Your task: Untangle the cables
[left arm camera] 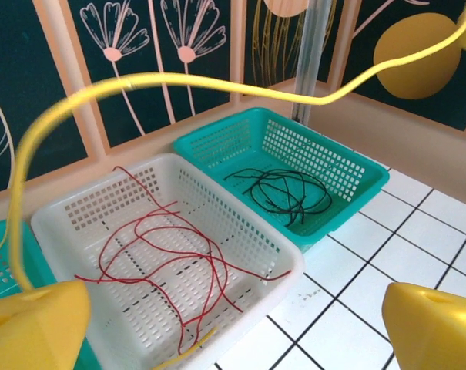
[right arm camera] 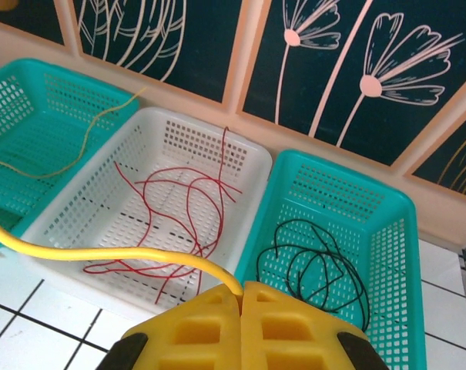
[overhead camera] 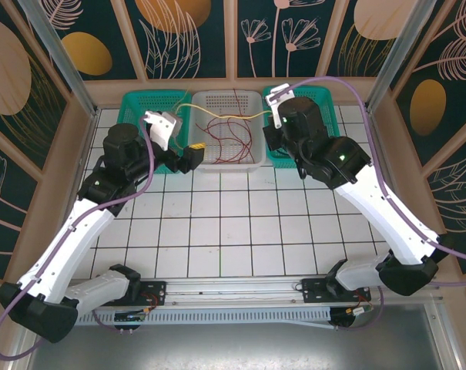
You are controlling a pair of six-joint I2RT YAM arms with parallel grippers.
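Red cables (right arm camera: 179,208) lie in the white basket (right arm camera: 188,123), black cable (right arm camera: 321,266) in a teal basket (right arm camera: 356,179); the yellow cable (right arm camera: 102,253), maybe last, is pinched in the right end effector (right arm camera: 240,297); left end effector (left arm camera: 233,330) spread apart.

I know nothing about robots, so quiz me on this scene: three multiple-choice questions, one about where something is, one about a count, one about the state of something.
1. Where does the black cable lie?
A. In the white basket
B. On the tiled table
C. In the right teal basket

2. How many baskets stand along the back wall?
A. Two
B. Three
C. Five

3. How is the right gripper?
A. Shut on the yellow cable
B. Wide open
C. Shut on a red cable

Answers:
1 C: its black loops lie on that basket's floor.
2 B: the white basket sits between two teal ones.
3 A: its fingers meet with the cable pinched between them.
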